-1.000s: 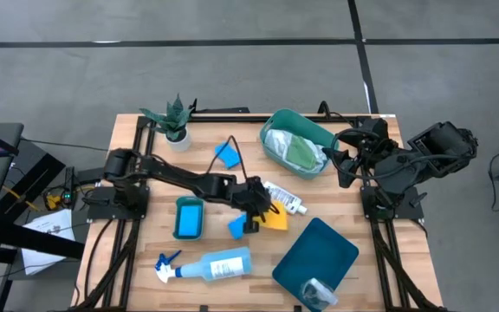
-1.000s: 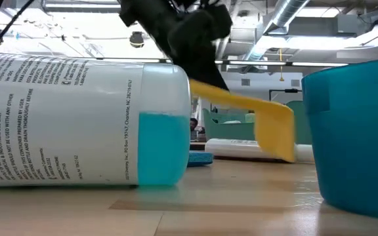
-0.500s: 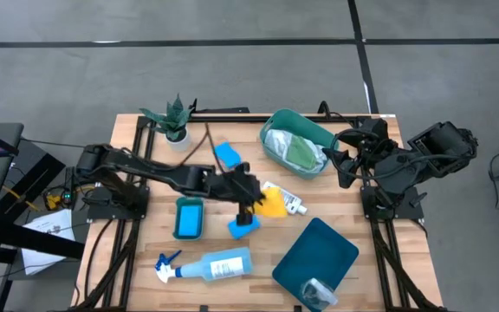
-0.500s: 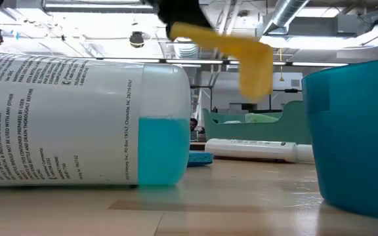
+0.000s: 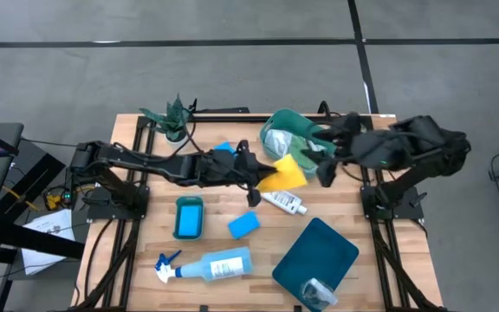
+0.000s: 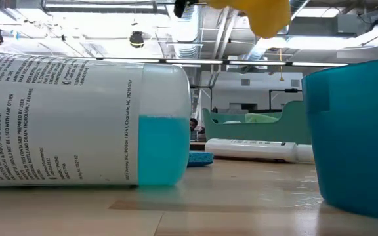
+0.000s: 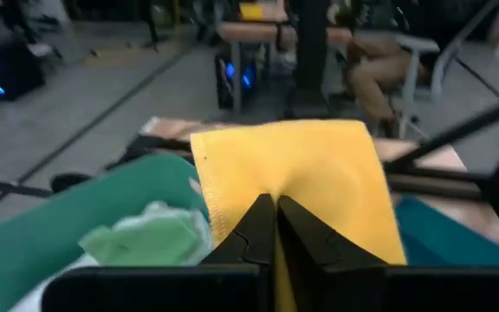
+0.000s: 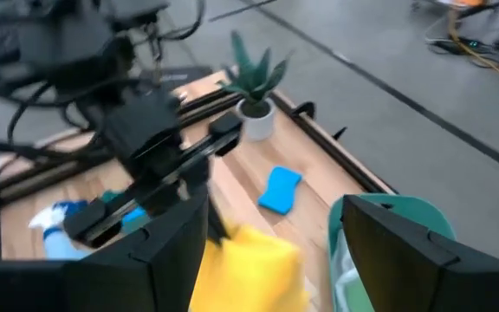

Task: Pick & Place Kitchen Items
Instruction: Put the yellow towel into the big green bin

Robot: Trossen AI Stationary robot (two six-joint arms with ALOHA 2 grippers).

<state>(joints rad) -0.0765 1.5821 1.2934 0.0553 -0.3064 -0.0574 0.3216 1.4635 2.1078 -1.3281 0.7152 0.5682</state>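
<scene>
My left gripper (image 5: 261, 176) is shut on a yellow cloth (image 5: 286, 172), holding it in the air just beside the teal tub (image 5: 320, 134). In the left wrist view the fingers (image 7: 271, 227) pinch the yellow cloth (image 7: 310, 178), with the tub (image 7: 76, 230) and a green cloth (image 7: 145, 243) behind it. My right gripper (image 5: 320, 161) is open at the tub's near side, close to the cloth. Its wrist view shows the yellow cloth (image 8: 249, 270) between its spread fingers (image 8: 170, 251). A white bottle (image 5: 282, 201), a blue sponge (image 5: 243, 224) and a spray bottle (image 5: 215, 264) lie on the table.
White and green cloths fill the tub. A potted plant (image 5: 170, 117) stands at the back left, with another blue sponge (image 5: 223, 153) near it. A larger blue sponge (image 5: 189, 217) lies left of centre. A teal bin (image 5: 316, 251) at the front right carries a crinkled silver cup (image 5: 317, 292).
The left gripper has lifted the yellow cloth off the table and carried it back and right toward the tub. The right arm has moved a little left beside the tub.
</scene>
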